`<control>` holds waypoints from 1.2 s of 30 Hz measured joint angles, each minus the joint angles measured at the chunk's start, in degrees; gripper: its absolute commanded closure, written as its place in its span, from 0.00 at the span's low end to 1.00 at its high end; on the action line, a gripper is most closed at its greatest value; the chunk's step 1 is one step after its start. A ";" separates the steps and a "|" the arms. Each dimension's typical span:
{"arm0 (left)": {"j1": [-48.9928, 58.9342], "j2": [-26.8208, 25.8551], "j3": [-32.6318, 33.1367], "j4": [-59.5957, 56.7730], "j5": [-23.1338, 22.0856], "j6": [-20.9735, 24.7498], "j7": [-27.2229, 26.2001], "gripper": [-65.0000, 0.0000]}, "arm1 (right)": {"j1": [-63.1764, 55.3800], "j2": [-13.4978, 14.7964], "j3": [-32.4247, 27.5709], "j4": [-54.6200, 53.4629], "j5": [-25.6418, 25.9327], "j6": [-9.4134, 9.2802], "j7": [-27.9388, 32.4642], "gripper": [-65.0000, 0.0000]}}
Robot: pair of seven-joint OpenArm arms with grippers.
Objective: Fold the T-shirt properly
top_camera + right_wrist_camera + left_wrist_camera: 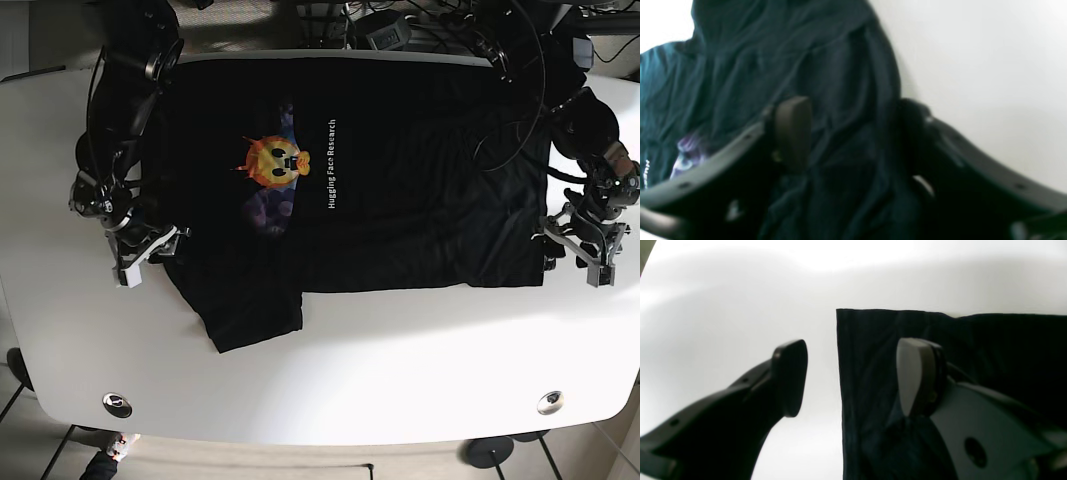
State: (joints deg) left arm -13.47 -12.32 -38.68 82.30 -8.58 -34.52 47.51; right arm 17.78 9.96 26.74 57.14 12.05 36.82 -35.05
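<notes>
T-shirt black, orange-yellow emblem, white lettering; table white.

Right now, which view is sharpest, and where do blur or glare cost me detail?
Base view: sharpest; the T-shirt print reads clearly, though glare whitens the table. Left wrist view: shirt hem crisp, left pincer close and soft, table blown out at the top. Right wrist view: blurred throughout, dark cloth folds merging with the right pincer.

A robotics lab: two black robot arms stand at a white surface, with bundled cables along its far edge and a tiled floor showing at the near left.
</notes>
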 measured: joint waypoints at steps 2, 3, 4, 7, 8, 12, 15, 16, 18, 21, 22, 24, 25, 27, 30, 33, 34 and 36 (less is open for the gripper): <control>-0.02 0.02 -0.26 -3.06 -0.02 0.24 -0.02 0.39 | -0.79 -0.31 0.09 0.72 -0.02 -0.31 0.35 0.53; -0.02 -0.13 -0.26 -4.59 0.00 0.26 0.00 0.39 | -0.90 -0.46 0.17 0.74 0.13 -0.31 0.37 0.57; -0.02 -0.63 -0.22 -6.43 -0.02 0.26 -0.85 0.39 | -0.87 -0.46 0.15 0.72 -0.04 -0.35 0.26 0.65; -0.52 -1.51 -0.22 -11.52 0.00 0.63 -4.68 0.39 | -0.94 -0.46 0.15 0.68 -0.09 -0.39 -0.11 0.89; -0.52 -1.49 -0.20 -13.20 0.00 0.70 -5.68 0.39 | -0.92 -0.48 0.15 0.63 -0.20 -0.42 -0.33 0.96; -0.37 -1.25 0.00 -18.03 0.07 0.70 -6.99 0.39 | -0.87 -0.59 0.15 0.61 -0.24 -0.37 -0.72 0.97; -1.42 -2.10 0.00 -21.16 -0.07 0.70 -7.28 0.31 | -0.87 -0.59 0.15 0.61 -0.24 -0.37 -0.72 0.97; -2.01 -2.45 -0.15 -22.49 -0.09 0.70 -7.80 0.29 | -0.87 -0.59 0.15 0.61 -0.24 -0.37 -0.72 0.97; -2.56 -2.86 -0.15 -24.65 -0.92 0.66 -9.35 0.28 | -0.87 -0.59 0.15 0.61 -0.26 -0.37 -0.70 0.97; -2.54 -3.13 -0.15 -25.49 -1.38 0.42 -9.73 0.28 | -0.87 -0.59 0.15 0.61 -0.24 -0.39 -0.70 0.97; -2.54 -3.17 0.24 -25.81 -1.53 0.42 -10.05 0.28 | -0.87 -0.59 0.15 0.61 -0.24 -0.39 -0.70 0.97; -2.58 -3.48 1.97 -26.32 -1.62 0.42 -10.05 0.31 | -0.85 -0.59 0.15 0.61 -0.24 -0.50 -0.70 0.97; -2.64 -3.43 2.54 -26.34 -1.66 0.42 -9.84 0.39 | -0.87 -0.59 0.15 0.61 -0.24 -0.59 -0.68 0.97; -2.69 -3.21 2.86 -26.47 -1.81 0.42 -9.70 0.63 | -0.85 -0.59 0.15 0.61 -0.24 -0.61 -0.70 0.97; -2.58 -3.13 2.84 -26.77 -1.97 0.42 -9.55 0.99 | -0.87 -0.59 0.15 0.61 -0.24 -0.61 -0.66 0.97; -2.71 -3.15 5.05 -26.43 -1.97 -0.55 -9.25 1.00 | -0.90 -0.59 0.15 0.61 -0.17 -0.57 -0.57 0.97; -2.75 -3.04 5.09 -26.16 -1.95 -2.84 -8.74 1.00 | -0.92 -0.59 0.15 0.61 -0.04 -0.55 -0.57 0.97; -1.90 -2.27 5.18 -22.43 -1.20 -5.35 -5.51 1.00 | -1.46 -0.74 0.13 2.47 -0.37 -0.59 -1.49 0.97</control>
State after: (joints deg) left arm -15.38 -14.59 -33.50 59.88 -9.78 -39.88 42.00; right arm 16.32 9.21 26.87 59.61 11.68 36.23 -36.53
